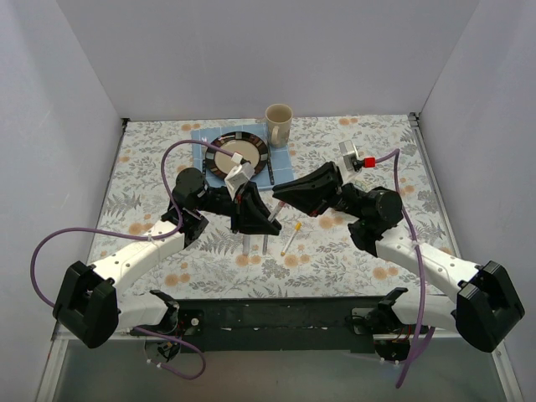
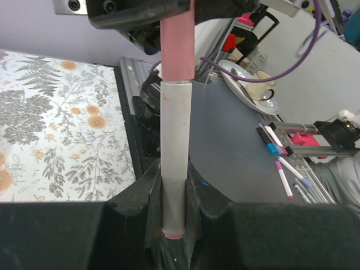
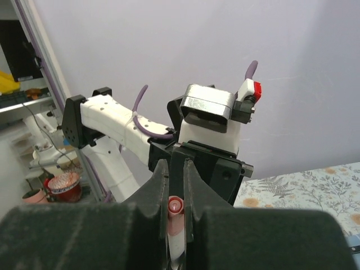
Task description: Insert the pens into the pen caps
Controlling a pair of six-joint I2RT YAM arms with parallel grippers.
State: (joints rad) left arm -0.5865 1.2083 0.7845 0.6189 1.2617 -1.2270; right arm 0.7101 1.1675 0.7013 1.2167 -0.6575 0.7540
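Note:
Both grippers meet above the table's middle. My left gripper (image 2: 174, 194) is shut on the whitish-grey barrel of a pen (image 2: 174, 169), whose pink tail end shows between the jaws. A pink pen cap (image 2: 177, 50) sits on the barrel's far end, and my right gripper (image 3: 176, 180) is shut on that pink cap (image 3: 175, 207). From above, the left gripper (image 1: 254, 213) and the right gripper (image 1: 285, 194) face each other nose to nose. A yellow-tipped pen (image 1: 290, 239) and two more pens (image 1: 245, 244) (image 1: 265, 244) lie on the cloth below them.
A dark-rimmed plate (image 1: 219, 144) with cutlery rests on a blue napkin (image 1: 201, 136) at the back. A beige mug (image 1: 279, 124) stands beside it. White walls close in the table on three sides.

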